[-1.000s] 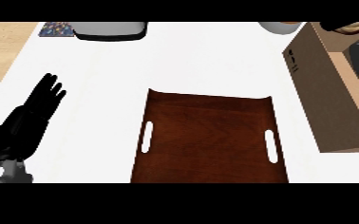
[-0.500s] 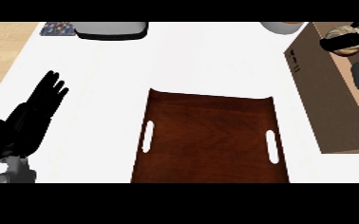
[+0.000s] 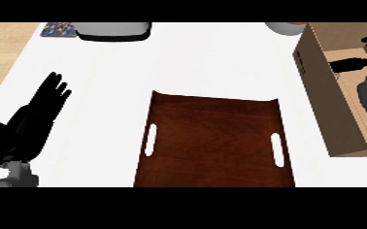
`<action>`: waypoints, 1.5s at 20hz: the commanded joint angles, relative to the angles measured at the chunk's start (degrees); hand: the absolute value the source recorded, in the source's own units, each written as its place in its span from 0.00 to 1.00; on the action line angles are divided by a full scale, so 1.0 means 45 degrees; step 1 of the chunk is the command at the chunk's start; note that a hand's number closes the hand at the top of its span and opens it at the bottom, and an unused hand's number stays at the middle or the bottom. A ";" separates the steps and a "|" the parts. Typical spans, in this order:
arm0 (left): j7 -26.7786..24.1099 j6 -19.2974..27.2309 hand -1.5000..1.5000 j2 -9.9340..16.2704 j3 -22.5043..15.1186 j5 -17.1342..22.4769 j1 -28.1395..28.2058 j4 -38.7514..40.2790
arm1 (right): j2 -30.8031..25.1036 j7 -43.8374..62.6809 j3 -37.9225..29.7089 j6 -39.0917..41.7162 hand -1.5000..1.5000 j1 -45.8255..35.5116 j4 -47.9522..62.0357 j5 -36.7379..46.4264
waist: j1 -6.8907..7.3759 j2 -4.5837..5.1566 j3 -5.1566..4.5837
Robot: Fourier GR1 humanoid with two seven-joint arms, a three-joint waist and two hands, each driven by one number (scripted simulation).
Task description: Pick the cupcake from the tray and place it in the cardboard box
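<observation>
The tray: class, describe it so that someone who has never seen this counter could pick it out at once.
Start at the white counter and look to its near edge, in the middle. There lies the tray, a dark brown wooden board, between the open left hand and the cardboard box. It alone is dark wood with a white slot handle on each side, and no cupcake shows on it.

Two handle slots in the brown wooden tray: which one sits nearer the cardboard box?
The right slot. It lies along the brown wooden tray edge facing the cardboard box; the left slot faces the resting left hand.
</observation>
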 commanded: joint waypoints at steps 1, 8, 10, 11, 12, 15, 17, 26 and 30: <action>-0.0160 -0.0508 0.50 0.0233 0.0435 0.0306 0.0190 0.0225 | 0.0230 -0.1377 -0.0334 -0.0878 0.00 0.0704 -0.0594 -0.0672 | -0.0069 -0.0005 0.0012; 0.0147 -0.0105 0.50 0.0174 0.0555 0.0255 0.0038 0.0242 | 0.1071 -0.1589 -0.2298 -0.4651 0.00 0.1233 -0.3211 -0.2348 | -0.0411 -0.0111 0.0015; 0.0010 -0.0330 0.50 0.0313 0.0691 0.0356 -0.0096 0.0438 | 0.1178 -0.2074 -0.2699 -0.5015 0.00 0.1176 -0.3747 -0.3004 | -0.0298 -0.0069 0.0013; 0.0310 -0.0425 0.50 0.0667 0.0978 0.0532 -0.0670 0.0767 | 0.0658 -0.2446 -0.3129 -0.4410 0.00 0.1667 -0.4006 -0.3670 | -0.0377 -0.0057 0.0014; -0.0681 -0.0410 0.50 0.0003 0.0526 0.0065 0.0493 0.0458 | 0.0860 -0.2227 -0.3180 -0.4660 0.00 0.1739 -0.4602 -0.3761 | -0.0290 -0.0083 0.0007; 0.0004 -0.0294 0.50 0.0167 0.0532 0.0061 0.0491 -0.0295 | 0.0848 -0.1891 -0.3469 -0.3726 0.00 0.3803 -0.6991 -0.4589 | -0.0415 -0.0132 0.0004; 0.0149 -0.0472 0.50 0.0400 0.0976 0.0418 0.0276 -0.0100 | 0.1176 -0.2244 -0.3850 -0.4020 0.00 0.4806 -0.7746 -0.5116 | -0.0343 -0.0088 0.0008; -0.0409 -0.0249 0.50 -0.0567 0.0345 -0.0330 0.0204 0.0191 | 0.0665 -0.3064 -0.5385 -0.1651 0.00 0.7835 -1.0569 -0.7901 | -0.0216 -0.0031 0.0008; 0.0793 -0.0345 0.50 -0.0107 0.0719 0.0036 -0.0351 -0.0443 | 0.0873 -0.3087 -0.5720 -0.1115 0.00 0.8828 -1.1410 -0.8395 | -0.0181 -0.0026 0.0009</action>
